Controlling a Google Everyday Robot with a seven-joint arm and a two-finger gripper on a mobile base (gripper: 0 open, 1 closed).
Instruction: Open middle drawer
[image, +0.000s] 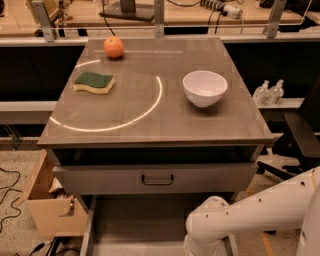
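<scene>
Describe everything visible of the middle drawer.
The middle drawer is a wide grey, metal-looking drawer with its front and handle out of view. It sits under the top drawer, pulled well out, its inside showing. The tool is out of view, only the white arm shows lower right.

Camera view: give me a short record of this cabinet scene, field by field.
middle drawer: grey metal middle drawer pulled open below the top drawer, its handle out of view
tabletop: round orange fruit back left; green and yellow sponge left; white ceramic bowl right
arm: white robot arm low right, before the cabinet
end effector: not in view
</scene>
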